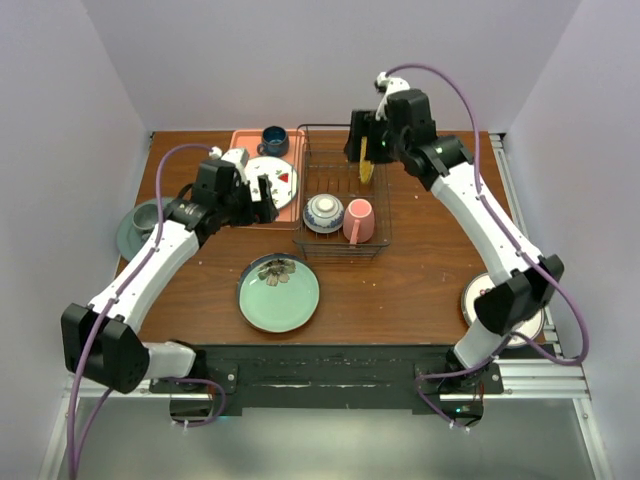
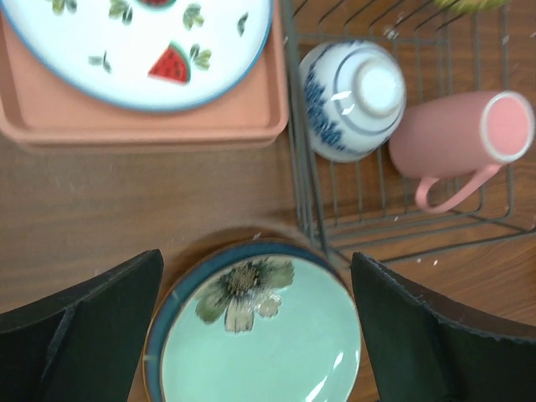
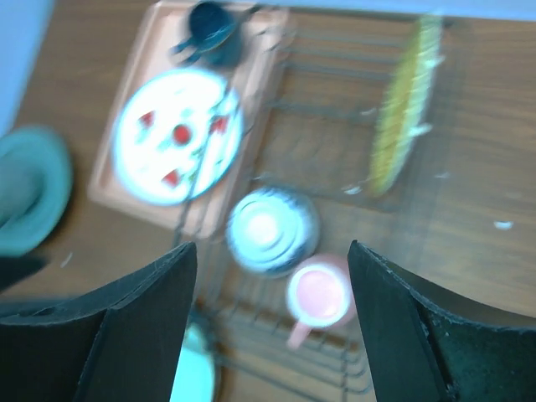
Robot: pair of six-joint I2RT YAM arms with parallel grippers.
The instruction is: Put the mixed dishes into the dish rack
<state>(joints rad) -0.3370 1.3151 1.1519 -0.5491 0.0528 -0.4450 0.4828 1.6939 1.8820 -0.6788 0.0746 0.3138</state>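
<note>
The dark wire dish rack [image 1: 345, 256] holds an upturned blue-and-white bowl [image 1: 323, 212], a pink mug [image 1: 359, 220] upside down, and a yellow plate [image 1: 366, 160] standing on edge at the back. A teal plate with a flower [image 1: 278, 292] lies on the table in front of the rack. A white plate with red marks [image 1: 272, 180] lies on the pink tray [image 1: 240, 140]. My left gripper [image 1: 262, 207] is open and empty, above the teal plate [image 2: 260, 335] in its wrist view. My right gripper [image 1: 358, 142] is open and empty, high over the rack, with the bowl [image 3: 272, 230] and mug [image 3: 318, 293] below.
A dark blue mug [image 1: 274, 140] stands at the back of the tray. Teal-grey dishes [image 1: 140, 225] sit at the table's left edge. Another plate [image 1: 500, 300] lies at the right, partly under the right arm. Walls enclose the table on three sides.
</note>
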